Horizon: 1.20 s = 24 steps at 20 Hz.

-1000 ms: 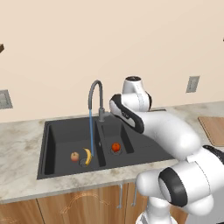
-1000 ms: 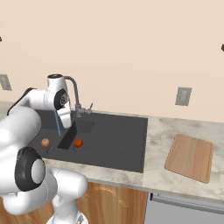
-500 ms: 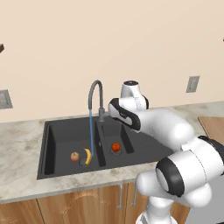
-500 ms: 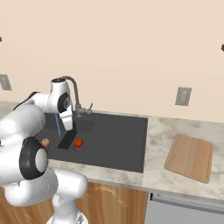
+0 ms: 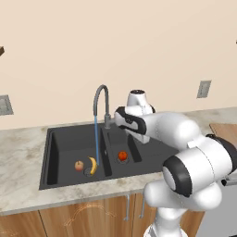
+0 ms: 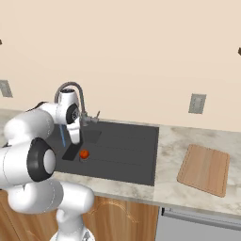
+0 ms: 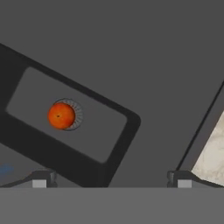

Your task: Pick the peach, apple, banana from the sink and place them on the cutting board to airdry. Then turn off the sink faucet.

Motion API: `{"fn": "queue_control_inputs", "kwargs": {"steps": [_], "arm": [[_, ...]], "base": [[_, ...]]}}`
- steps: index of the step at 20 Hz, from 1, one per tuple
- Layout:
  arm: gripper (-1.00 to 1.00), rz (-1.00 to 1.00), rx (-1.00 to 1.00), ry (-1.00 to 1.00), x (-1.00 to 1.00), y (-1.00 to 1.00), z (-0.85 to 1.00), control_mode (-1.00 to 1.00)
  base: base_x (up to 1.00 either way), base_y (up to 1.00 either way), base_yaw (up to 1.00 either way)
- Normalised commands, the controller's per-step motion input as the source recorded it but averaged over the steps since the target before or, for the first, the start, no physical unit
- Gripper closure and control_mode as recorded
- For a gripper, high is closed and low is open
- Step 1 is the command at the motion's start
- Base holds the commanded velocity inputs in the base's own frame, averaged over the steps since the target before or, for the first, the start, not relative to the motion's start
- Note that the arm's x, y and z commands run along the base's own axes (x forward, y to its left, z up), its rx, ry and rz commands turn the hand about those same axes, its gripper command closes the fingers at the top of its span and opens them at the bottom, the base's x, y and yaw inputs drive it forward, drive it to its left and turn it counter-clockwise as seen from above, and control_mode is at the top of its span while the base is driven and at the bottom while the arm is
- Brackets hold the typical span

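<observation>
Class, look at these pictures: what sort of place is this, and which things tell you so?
Most likely a kitchen: a black sink set in a stone-look counter, a running gooseneck faucet, and a wooden cutting board.

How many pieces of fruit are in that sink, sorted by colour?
Yellow: 1, the banana in the large basin.
Pinkish: 1, a round fruit beside it.
Orange-red: 1, a round fruit in the small basin.
Total: 3, all in the sink.
</observation>
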Motion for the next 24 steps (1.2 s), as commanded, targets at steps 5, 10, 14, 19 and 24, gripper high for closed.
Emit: {"fn": "queue_control_inputs", "kwargs": {"steps": [5, 10, 14, 19, 24], "arm": [[-1.00, -0.05, 0.00, 0.00, 0.06, 0.00, -0.20, -1.00], [-1.00, -0.06, 0.00, 0.00, 0.04, 0.00, -0.17, -1.00], [-1.00, -0.05, 0.01, 0.02, 0.03, 0.00, -0.18, -1.00], [-1.00, -0.03, 0.01, 0.06, 0.09, 0.00, -0.15, -1.00], [-1.00, 0.00, -0.03, 0.01, 0.08, 0.07, -0.08, -1.00]], "base": [[0.00, 0.00, 0.00], [0.00, 0.00, 0.00], [0.00, 0.00, 0.00], [0.00, 0.00, 0.00], [0.00, 0.00, 0.00]]}}
